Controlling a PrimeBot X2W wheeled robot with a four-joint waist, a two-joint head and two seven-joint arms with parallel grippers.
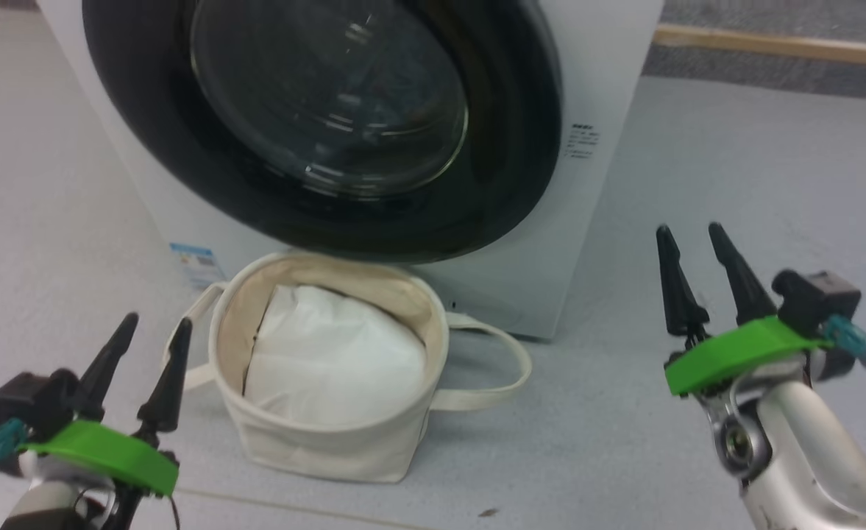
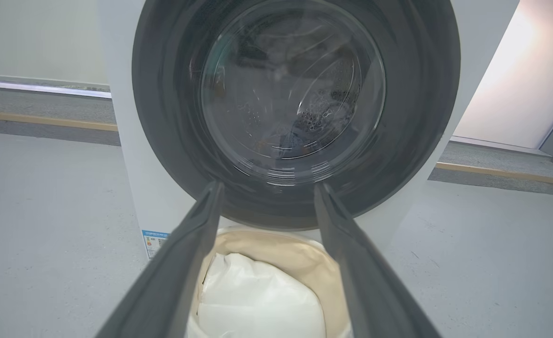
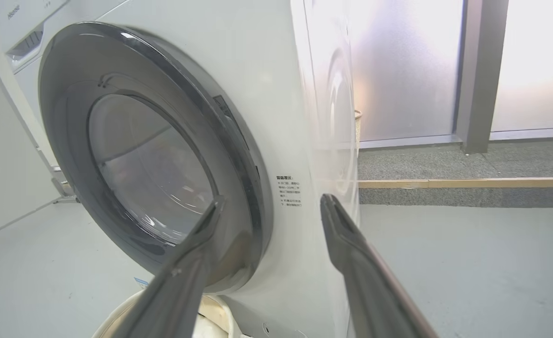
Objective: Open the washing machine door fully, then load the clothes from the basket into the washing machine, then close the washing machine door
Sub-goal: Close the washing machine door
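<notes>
My left tool (image 1: pixel 159 319) and right tool (image 1: pixel 688 228) hang low (one each side), fingers spread apart, holding nothing.

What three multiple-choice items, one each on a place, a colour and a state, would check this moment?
1. Where does the basket stand?
A. On the floor, just in front of the washing machine
B. Inside the drum
C. On a shelf

2. What colour is the cloth lying in the basket?
A. Red
B. Black
C. White

3. How does the washing machine door stand?
A. Swung fully open
B. Shut
C. Taken off

Answers:
1 A: the head view shows it on the floor right below the door.
2 C: the cloth inside is plain white in the head and left wrist views.
3 B: in the right wrist view the door's black rim lies flush against the machine's front.
</notes>
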